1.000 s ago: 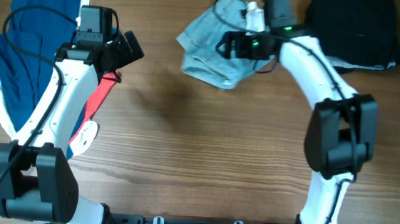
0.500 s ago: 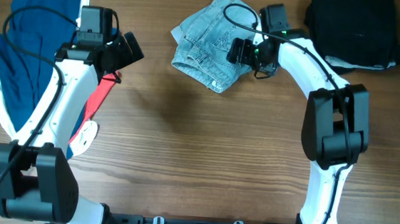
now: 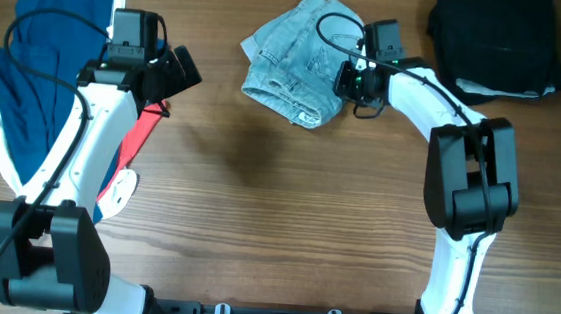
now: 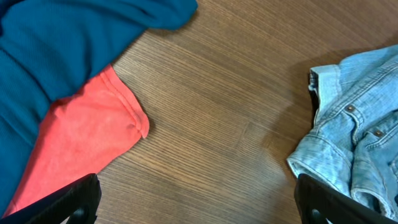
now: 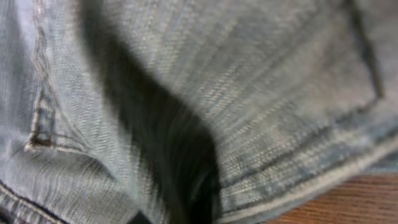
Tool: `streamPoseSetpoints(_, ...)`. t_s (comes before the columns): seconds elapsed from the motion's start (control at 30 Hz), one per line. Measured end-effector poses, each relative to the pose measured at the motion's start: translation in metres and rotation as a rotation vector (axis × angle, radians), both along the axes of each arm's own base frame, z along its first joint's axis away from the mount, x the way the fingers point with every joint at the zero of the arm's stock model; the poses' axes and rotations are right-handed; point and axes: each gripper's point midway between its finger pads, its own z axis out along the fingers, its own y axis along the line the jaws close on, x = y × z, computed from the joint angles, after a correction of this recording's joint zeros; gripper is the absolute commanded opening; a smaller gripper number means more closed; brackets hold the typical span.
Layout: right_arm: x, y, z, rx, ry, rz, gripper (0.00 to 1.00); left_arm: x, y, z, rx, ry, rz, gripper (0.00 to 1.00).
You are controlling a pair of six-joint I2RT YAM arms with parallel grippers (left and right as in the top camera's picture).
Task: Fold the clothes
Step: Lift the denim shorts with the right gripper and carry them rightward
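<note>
Noted the denim shorts bunched at 12 o'clock on the table. Right gripper sat at their 3 o'clock edge. Its camera showed only blurred denim, so I couldn't tell whether the jaws were closed. Left gripper hung spread wide over wood, beside the navy garment at 10 o'clock.

left arm: rises from lower left of frame to upper left | left gripper: points right, fingers spread wide apart | right arm: rises from lower right, bends left toward upper centre | right gripper: points left, low; finger spread not visible
</note>
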Motion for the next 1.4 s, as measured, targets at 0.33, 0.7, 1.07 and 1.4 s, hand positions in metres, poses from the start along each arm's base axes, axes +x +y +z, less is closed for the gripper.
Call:
streamPoseSetpoints(0.33,0.035,-0.083,0.005,-0.232,-0.207,0.234,0.58,-0.001,0.001,0.0,0.003,0.003,0.002,1.0)
streamPoseSetpoints(0.7,0.013,-0.137,0.016,0.051,-0.093,0.142,0.9,-0.001,0.0,-0.001,0.003,0.006,0.001,1.0)
streamPoseSetpoints(1.07,-0.037,-0.085,0.017,0.298,0.206,-0.013,0.91,-0.007,0.001,-0.004,0.004,0.033,0.002,1.0)
streamPoseSetpoints(1.4,-0.002,-0.017,0.003,0.23,-0.008,-0.109,0.08,-0.009,0.001,-0.005,0.004,0.042,0.001,1.0)
